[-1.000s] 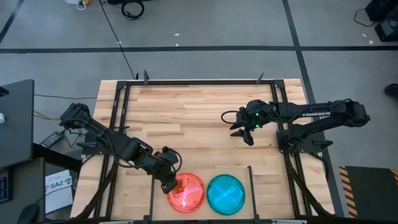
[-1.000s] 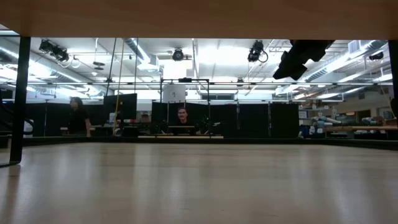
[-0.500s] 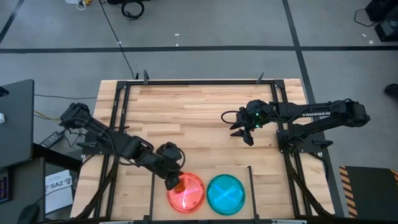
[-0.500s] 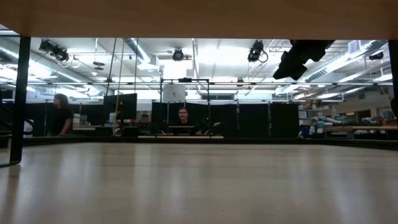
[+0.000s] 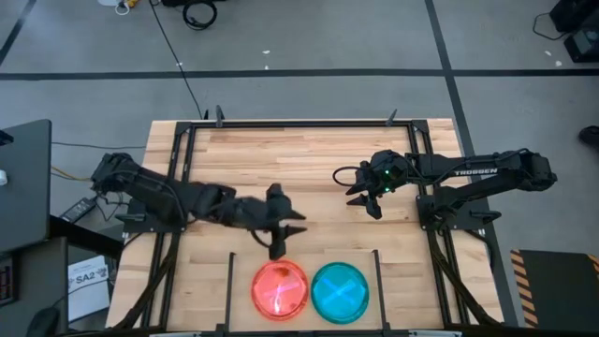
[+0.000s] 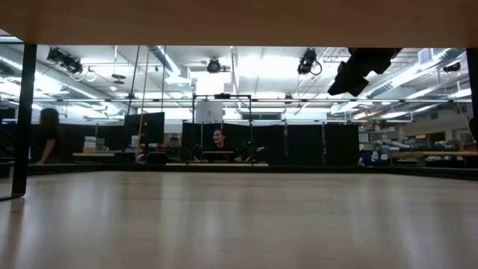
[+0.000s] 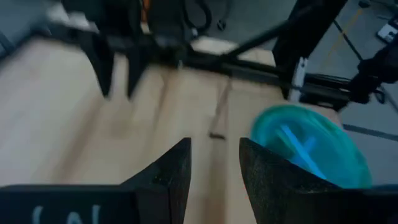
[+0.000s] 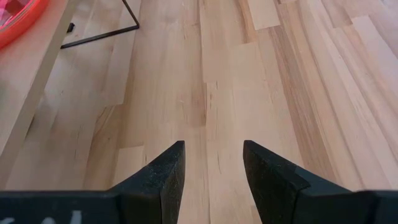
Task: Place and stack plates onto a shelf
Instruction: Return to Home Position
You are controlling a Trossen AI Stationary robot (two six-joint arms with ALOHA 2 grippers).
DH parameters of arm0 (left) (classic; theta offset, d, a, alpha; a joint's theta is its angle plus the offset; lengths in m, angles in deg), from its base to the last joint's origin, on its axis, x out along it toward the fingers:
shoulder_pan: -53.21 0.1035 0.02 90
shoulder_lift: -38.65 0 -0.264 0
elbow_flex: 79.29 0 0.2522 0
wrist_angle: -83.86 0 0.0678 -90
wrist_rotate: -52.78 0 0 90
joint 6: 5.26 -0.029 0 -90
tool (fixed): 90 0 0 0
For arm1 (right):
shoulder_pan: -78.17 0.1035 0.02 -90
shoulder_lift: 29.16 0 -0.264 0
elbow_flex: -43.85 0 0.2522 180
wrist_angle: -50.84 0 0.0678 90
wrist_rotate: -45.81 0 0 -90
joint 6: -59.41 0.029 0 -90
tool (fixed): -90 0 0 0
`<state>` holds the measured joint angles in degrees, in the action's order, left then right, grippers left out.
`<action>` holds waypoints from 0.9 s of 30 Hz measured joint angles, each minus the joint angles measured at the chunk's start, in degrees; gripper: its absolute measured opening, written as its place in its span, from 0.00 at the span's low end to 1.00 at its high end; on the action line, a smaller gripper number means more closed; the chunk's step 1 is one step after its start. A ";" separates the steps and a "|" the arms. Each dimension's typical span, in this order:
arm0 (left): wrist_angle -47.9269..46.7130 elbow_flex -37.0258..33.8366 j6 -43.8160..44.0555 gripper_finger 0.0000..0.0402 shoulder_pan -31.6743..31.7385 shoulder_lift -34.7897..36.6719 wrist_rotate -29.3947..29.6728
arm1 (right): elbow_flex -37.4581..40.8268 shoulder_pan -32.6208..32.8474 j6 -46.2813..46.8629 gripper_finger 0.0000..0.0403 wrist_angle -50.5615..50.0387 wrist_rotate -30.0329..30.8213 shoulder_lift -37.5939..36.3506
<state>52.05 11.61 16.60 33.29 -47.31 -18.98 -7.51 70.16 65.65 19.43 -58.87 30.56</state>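
Two stacks of plates lie flat side by side at the table's near edge, a pink one (image 5: 280, 288) and a cyan one (image 5: 340, 291), between the thin upright rods of the black wire shelf (image 5: 376, 265). My left gripper (image 5: 281, 230) hovers open over bare wood just beyond the pink stack; its wrist view shows the cyan plate (image 7: 308, 146) ahead, past my left gripper (image 7: 214, 165). My right gripper (image 5: 372, 201) waits open over the table's right half, above bare planks, as its wrist view confirms for my right gripper (image 8: 213, 162). A pink plate's rim (image 8: 15, 15) and the shelf's wire (image 8: 99, 34) show there.
Thick black rails (image 5: 178, 178) frame the table and carry both arms. Bare wood (image 5: 281, 159) fills the middle and far part of the table. In the low view people show at desks in the room behind, and a dark gripper hangs still at the top (image 6: 358, 71).
My left gripper has drawn away from the far-left rim of the pink stack, moving toward the table's middle and right, and has swung round as it went. The pink stack stays in place on the shelf. A person in the room behind has walked left.
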 joint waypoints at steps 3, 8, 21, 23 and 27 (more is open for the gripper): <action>0.99 0.00 -6.24 0.35 2.19 1.23 -0.35 | 0.00 0.00 0.00 0.42 0.00 0.00 0.00; -0.23 0.00 -13.84 0.35 4.83 5.50 -0.39 | 0.00 0.00 0.00 0.42 0.00 0.00 0.01; -13.72 0.00 -19.53 0.35 6.63 26.10 0.11 | 0.00 0.00 0.02 0.42 0.03 0.02 0.02; -16.29 0.00 -19.54 0.35 6.03 29.40 0.22 | 0.00 0.00 0.02 0.42 0.02 0.02 0.02; -20.56 -0.59 -19.53 0.35 4.03 35.10 4.40 | 0.00 0.00 0.00 0.42 0.04 0.02 0.02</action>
<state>31.49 11.02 -2.93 37.32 -12.21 -14.58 -7.51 70.16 65.65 19.47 -58.84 30.58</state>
